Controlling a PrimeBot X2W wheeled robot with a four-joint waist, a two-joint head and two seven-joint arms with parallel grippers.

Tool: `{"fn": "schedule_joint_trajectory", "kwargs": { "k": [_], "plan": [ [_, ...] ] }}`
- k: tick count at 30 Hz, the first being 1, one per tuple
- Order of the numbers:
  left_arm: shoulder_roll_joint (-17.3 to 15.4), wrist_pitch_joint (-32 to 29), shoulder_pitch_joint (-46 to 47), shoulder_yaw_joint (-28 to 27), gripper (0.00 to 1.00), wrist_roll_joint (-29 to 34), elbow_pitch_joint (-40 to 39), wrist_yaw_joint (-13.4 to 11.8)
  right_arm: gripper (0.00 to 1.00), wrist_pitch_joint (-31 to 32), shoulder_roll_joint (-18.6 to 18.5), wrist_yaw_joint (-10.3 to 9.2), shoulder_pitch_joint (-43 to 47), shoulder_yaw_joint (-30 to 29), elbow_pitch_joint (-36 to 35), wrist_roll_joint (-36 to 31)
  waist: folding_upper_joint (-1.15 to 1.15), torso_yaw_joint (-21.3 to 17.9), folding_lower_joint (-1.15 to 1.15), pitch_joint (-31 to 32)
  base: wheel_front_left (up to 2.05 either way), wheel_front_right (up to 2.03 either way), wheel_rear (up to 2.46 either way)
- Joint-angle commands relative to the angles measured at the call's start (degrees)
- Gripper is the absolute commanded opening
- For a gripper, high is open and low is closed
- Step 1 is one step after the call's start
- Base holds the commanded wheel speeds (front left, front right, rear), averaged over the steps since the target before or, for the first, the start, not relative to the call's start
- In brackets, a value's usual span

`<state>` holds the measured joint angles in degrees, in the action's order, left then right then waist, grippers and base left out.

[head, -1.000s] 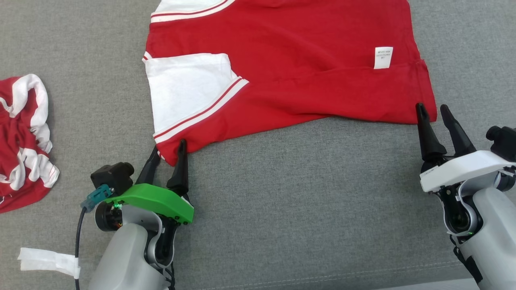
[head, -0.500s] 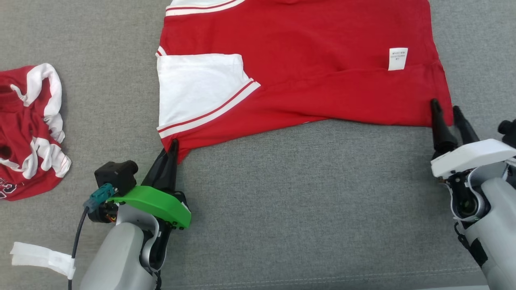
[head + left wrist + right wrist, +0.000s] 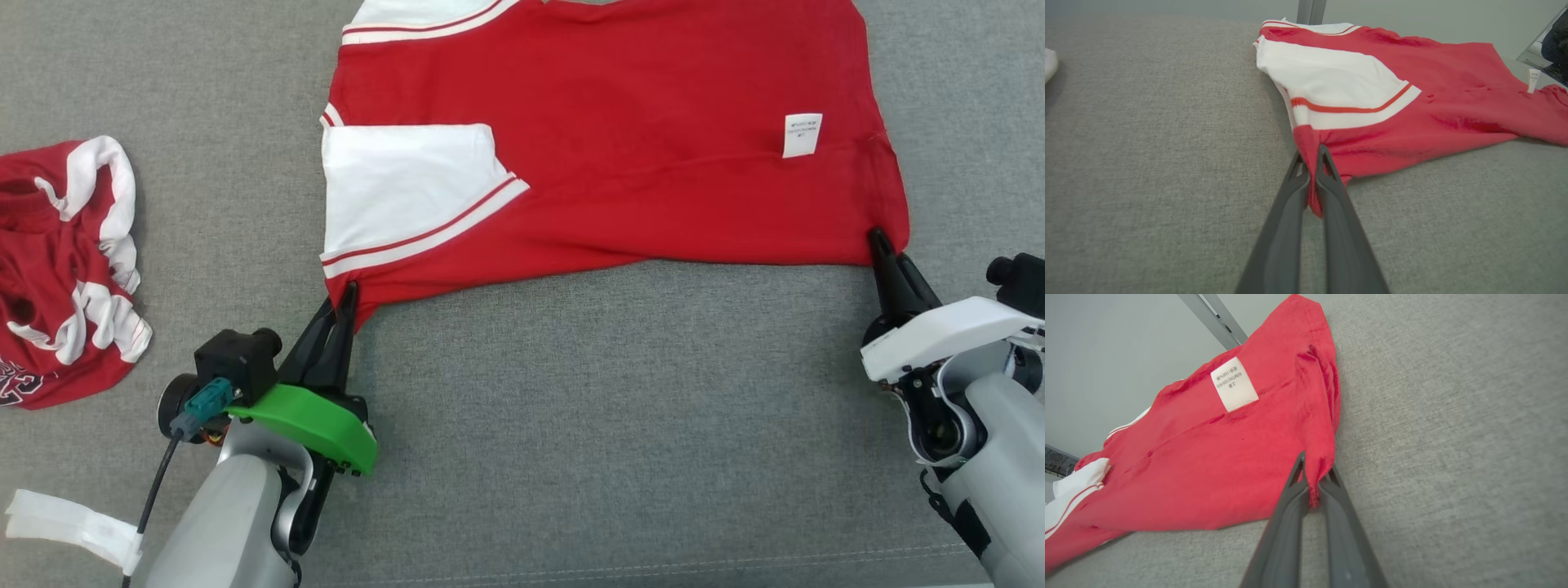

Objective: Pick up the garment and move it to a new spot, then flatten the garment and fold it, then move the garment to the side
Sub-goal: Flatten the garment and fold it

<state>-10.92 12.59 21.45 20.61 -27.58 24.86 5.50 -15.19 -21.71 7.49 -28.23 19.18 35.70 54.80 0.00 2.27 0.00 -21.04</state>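
Note:
A red garment (image 3: 620, 155) with white sleeves and a white label lies spread across the grey surface, its far part cut off by the top of the head view. My left gripper (image 3: 347, 298) is shut on its near left corner, and the left wrist view shows the red cloth (image 3: 1412, 118) pinched between the dark fingers (image 3: 1331, 192) of the left gripper (image 3: 1311, 154). My right gripper (image 3: 883, 245) is shut on the near right corner; the right wrist view shows a fold of the garment (image 3: 1229, 457) squeezed in the right gripper (image 3: 1314, 465).
A second red and white garment (image 3: 61, 269) lies crumpled at the left edge. A strip of white tape (image 3: 69, 527) lies near my left forearm. Bare grey fabric (image 3: 620, 425) stretches between my two arms, with a stitched seam near the front.
Both grippers have gone from open at the garment's near corners to shut on them. The head camera has shifted, and the near hem now lies straighter between the grippers.

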Motion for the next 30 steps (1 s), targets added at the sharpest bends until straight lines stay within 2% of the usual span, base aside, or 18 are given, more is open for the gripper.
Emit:
{"fn": "schedule_joint_trajectory", "kwargs": {
  "k": [1, 11, 16, 21, 27, 30],
  "plan": [
    [-1.29, 0.59, -1.15, 0.64, 0.0, 0.94, -0.68, 0.43, 0.0, 0.04, -1.58, 0.01, 1.56, -0.17, -0.6, 0.74, 0.0, -0.21, 0.0, 0.72, 0.0, 0.0, 0.0],
    [-6.7, -2.26, -9.07, 3.79, 0.0, 0.37, -8.79, 1.27, 0.0, 1.14, -10.24, -0.03, 8.77, 4.7, -6.82, 9.17, 0.0, -0.39, 0.0, 3.7, 0.0, 0.0, 0.0],
    [-8.09, -6.02, -15.75, 4.16, 0.0, -1.18, -14.48, -0.59, 0.0, 0.68, -14.04, -0.05, 14.55, 4.82, -9.4, 12.55, 0.0, -0.26, 0.0, 4.88, 0.0, 0.0, 0.0],
    [-8.63, -7.98, -20.37, 3.94, 0.0, -2.9, -18.68, -2.29, 0.0, 0.12, -15.51, -0.06, 19.57, 3.84, -11.94, 14.09, 0.0, -0.53, 0.0, 5.66, 0.0, 0.0, 0.0],
    [-8.78, -10.82, -24.49, 5.03, 0.0, -3.59, -22.57, -3.95, 0.0, -0.06, -15.56, -0.05, 24.88, 3.19, -15.39, 13.94, 0.0, -1.13, 0.0, 6.81, 0.0, 0.0, 0.0],
    [-8.31, -14.34, -26.69, 5.5, 0.0, -6.06, -23.67, -4.69, 0.0, -0.01, -14.99, -0.04, 26.25, 2.66, -16.25, 13.47, 0.0, -1.67, 0.0, 6.98, 0.0, 0.0, 0.0]
  ]
}}
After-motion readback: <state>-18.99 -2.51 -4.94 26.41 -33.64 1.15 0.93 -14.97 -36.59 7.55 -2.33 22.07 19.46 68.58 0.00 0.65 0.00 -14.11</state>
